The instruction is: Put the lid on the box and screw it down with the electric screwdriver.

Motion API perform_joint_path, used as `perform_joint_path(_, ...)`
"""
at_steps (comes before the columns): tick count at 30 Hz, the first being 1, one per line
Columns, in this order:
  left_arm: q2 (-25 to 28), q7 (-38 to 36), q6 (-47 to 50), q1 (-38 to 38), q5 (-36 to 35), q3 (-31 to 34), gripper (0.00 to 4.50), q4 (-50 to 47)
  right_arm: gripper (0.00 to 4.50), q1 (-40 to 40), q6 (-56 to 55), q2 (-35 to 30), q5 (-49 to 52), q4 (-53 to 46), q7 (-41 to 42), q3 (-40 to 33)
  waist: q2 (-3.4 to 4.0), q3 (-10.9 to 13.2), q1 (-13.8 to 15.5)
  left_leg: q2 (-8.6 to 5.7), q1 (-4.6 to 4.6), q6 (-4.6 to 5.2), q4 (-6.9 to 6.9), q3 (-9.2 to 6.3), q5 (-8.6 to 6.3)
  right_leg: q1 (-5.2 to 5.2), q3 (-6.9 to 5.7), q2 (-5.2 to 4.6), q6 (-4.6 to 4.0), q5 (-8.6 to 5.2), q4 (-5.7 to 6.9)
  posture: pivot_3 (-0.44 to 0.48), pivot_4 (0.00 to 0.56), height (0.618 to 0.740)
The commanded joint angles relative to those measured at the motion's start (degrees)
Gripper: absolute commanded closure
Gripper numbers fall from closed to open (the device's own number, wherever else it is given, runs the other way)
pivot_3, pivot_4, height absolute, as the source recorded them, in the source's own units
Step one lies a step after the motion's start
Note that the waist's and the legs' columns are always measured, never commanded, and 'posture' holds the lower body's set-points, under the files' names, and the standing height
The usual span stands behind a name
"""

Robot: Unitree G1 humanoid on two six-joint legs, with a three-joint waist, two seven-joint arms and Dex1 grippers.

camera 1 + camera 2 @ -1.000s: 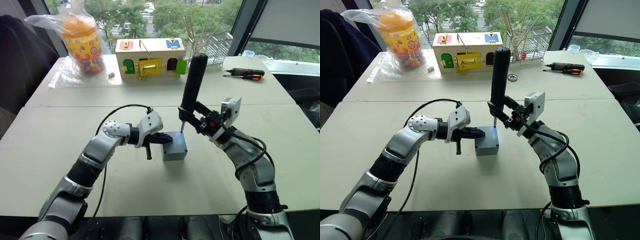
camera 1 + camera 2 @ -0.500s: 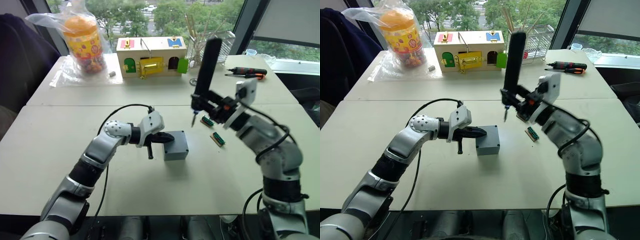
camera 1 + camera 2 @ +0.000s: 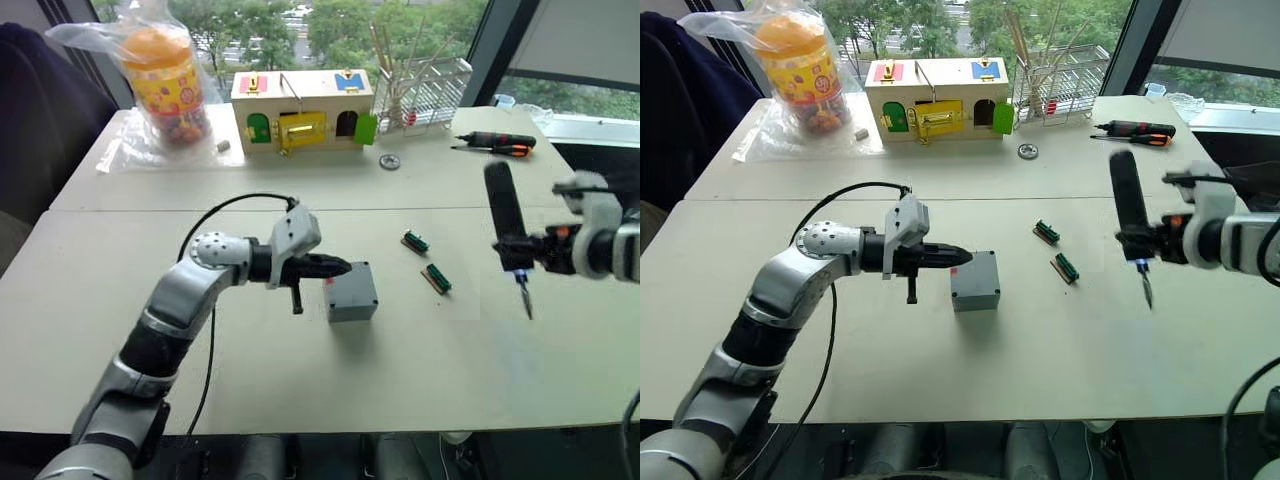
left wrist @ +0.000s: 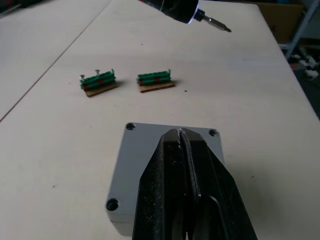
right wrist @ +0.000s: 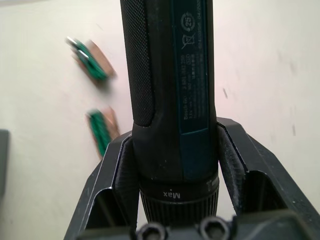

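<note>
The grey box (image 3: pixel 352 305) stands at the middle of the table with the flat grey lid (image 4: pixel 150 150) lying on top, screw holes showing at its corners. My left gripper (image 3: pixel 340 267) is shut with nothing in it, its closed fingertips over the lid's left part; I cannot tell if they touch it. Far to the right of the box, my right gripper (image 3: pixel 515 248) is shut on the black electric screwdriver (image 3: pixel 503 212). The screwdriver stands nearly upright, bit down, a little above the table, with a light at its tip (image 3: pixel 1139 265).
Two small green terminal blocks (image 3: pixel 415 241) (image 3: pixel 436 278) lie between the box and the screwdriver. At the back stand a wooden box with coloured doors (image 3: pixel 300 110), a bagged jar (image 3: pixel 163 85), a wire rack (image 3: pixel 425 90), hand screwdrivers (image 3: pixel 495 143) and a metal washer (image 3: pixel 389 162).
My right arm lifted the electric screwdriver off the box's corner and swung it far to the right and down. The left gripper stayed shut at the lid.
</note>
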Motion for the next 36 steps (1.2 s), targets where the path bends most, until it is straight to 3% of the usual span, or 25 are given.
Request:
perform_joint_path(1, 1.14, -1.92, 1.82, 0.89, -2.84, -1.65, 4.5, -6.61, 2.69, -2.49, 0.75, -3.23, -0.5, 2.17, 6.78, 2.2, 0.23, 0.11, -0.43, -0.02, 0.01, 0.0, 0.08, 0.04, 0.0, -0.04, 0.08, -0.02, 0.0, 0.0, -0.01, 0.0, 0.15, 0.711)
perform_joint_path(12, 0.16, 3.24, 1.3, 2.88, -0.88, -2.72, 4.5, -7.36, 2.69, -6.74, -2.34, -3.55, -7.97, 10.24, 16.33, 12.56, 0.32, 0.13, 0.25, -0.01, 0.02, -0.01, 0.06, 0.03, 0.01, -0.06, 0.13, 0.04, 0.0, 0.0, 0.0, 0.0, 0.15, 0.711)
perform_joint_path(14, 0.02, 4.23, 1.1, 2.74, -1.04, -1.85, 4.5, -6.78, 1.68, -6.88, -3.44, -3.19, -9.54, 10.81, 16.45, 13.24, 0.32, 0.13, 0.19, -0.02, 0.01, -0.01, 0.09, 0.03, 0.01, -0.06, 0.12, 0.03, 0.0, 0.0, 0.0, 0.0, 0.15, 0.711)
perform_joint_path(15, 0.05, 4.64, 1.07, 2.58, -1.2, -1.23, 4.5, -6.32, 1.48, -6.94, -3.67, -2.98, -9.96, 10.98, 16.63, 13.26, 0.32, 0.13, 0.13, -0.03, 0.01, -0.01, 0.09, 0.03, 0.01, -0.06, 0.13, 0.02, 0.0, 0.0, 0.0, 0.0, 0.15, 0.711)
perform_joint_path(18, -0.01, 6.26, 0.48, 1.64, -1.42, 1.5, 4.5, -3.84, 0.18, -6.9, -4.78, -2.26, -11.43, 10.88, 16.39, 12.53, 0.32, 0.13, 0.02, 0.0, 0.02, -0.03, 0.08, 0.03, 0.01, -0.05, 0.12, 0.06, 0.0, 0.0, 0.01, 0.0, 0.15, 0.711)
perform_joint_path(19, 0.1, 6.64, 0.19, 1.31, -1.38, 2.29, 4.5, -2.99, 0.02, -6.9, -5.34, -2.02, -12.0, 10.72, 16.1, 12.08, 0.32, 0.13, 0.01, 0.01, 0.02, -0.04, 0.08, 0.03, 0.02, -0.06, 0.11, 0.07, 0.0, 0.0, 0.02, 0.0, 0.15, 0.711)
perform_joint_path(24, 3.68, 7.48, -2.4, -0.77, 1.37, 5.35, 4.5, 3.36, 0.02, -8.31, -15.55, -2.92, -14.63, 4.86, 17.1, 8.25, 0.34, 0.14, -0.01, 0.0, 0.03, -0.05, 0.08, 0.06, 0.03, -0.07, 0.11, 0.06, 0.01, 0.0, 0.02, 0.0, 0.15, 0.711)
perform_joint_path(28, 7.64, 5.15, -5.07, -0.38, 4.92, 2.91, 4.5, 6.74, 0.02, -2.46, -25.61, -2.71, -12.7, -9.37, 24.21, 5.53, 0.3, 0.16, -0.01, 0.03, 0.03, -0.09, -0.04, 0.04, 0.04, -0.09, 0.08, 0.11, 0.03, -0.01, 0.0, 0.0, 0.15, 0.711)
perform_joint_path(30, 8.11, 3.71, -6.16, 0.01, 5.82, 1.6, 4.5, 8.28, 0.02, 1.3, -27.78, 0.31, -10.74, -17.77, 25.02, 5.02, 0.23, 0.16, 0.13, 0.04, 0.03, -0.12, -0.03, 0.04, 0.05, -0.06, 0.04, 0.13, 0.03, -0.01, 0.0, 0.0, 0.15, 0.711)
perform_joint_path(32, 7.11, 2.44, -6.63, 0.38, 6.45, -0.31, 4.5, 9.81, 0.02, 7.34, -32.23, 4.12, -11.38, -27.62, 25.12, 9.14, 0.02, 0.13, 0.2, 0.04, 0.06, -0.13, 0.04, 0.0, 0.05, 0.07, -0.05, 0.12, 0.03, -0.01, -0.01, 0.0, 0.15, 0.711)
perform_joint_path(36, 5.64, 1.2, -7.28, 0.42, 8.29, -3.14, 4.5, 10.97, 0.02, 11.62, -32.48, 10.52, -10.33, -33.74, 22.96, 10.93, 0.02, 0.21, 0.23, -0.02, 0.05, -0.14, 0.16, -0.1, 0.05, 0.13, -0.08, 0.05, 0.04, -0.01, -0.01, 0.0, 0.15, 0.711)
